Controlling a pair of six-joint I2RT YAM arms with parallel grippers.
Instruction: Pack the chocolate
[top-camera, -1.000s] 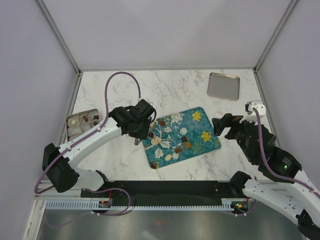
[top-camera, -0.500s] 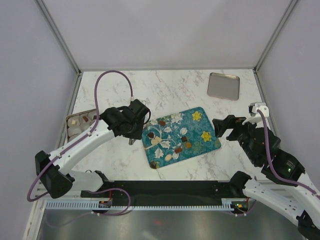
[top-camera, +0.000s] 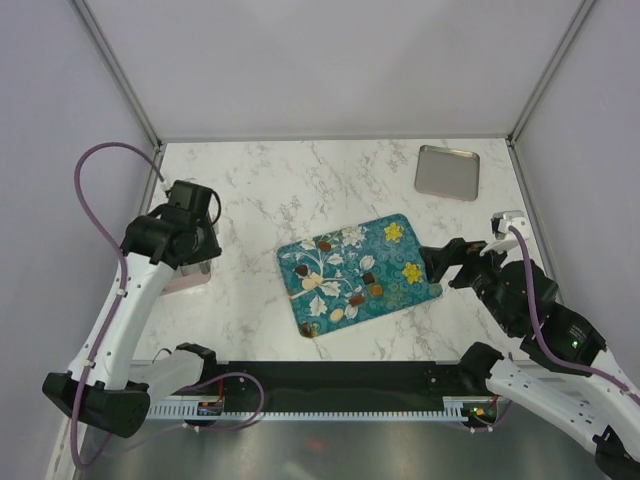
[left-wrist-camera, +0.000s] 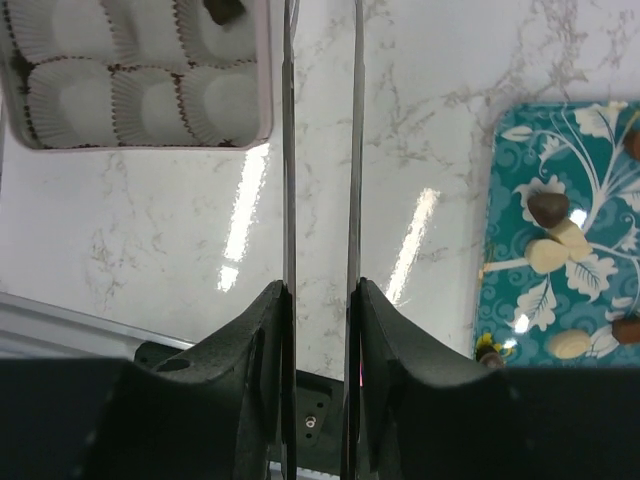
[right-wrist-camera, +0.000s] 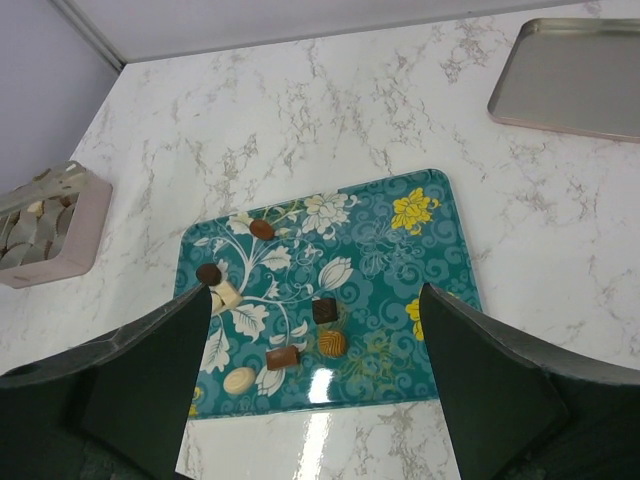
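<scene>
Chocs (right-wrist-camera: 325, 310) on tray (right-wrist-camera: 385, 268) (box (right-wrist-camera: 55, 255) left)

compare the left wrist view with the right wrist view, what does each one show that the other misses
Only the left wrist view: a straight-down look into the pink box, with several empty white paper cups and one dark chocolate in a cup at the top edge. It also shows the left fingers, close together, tips out of frame.
Only the right wrist view: the silver tray, the whole teal tray, and the right fingers spread wide.
Both: part of the teal tray with loose chocolates, the pink box, the marble table.
</scene>
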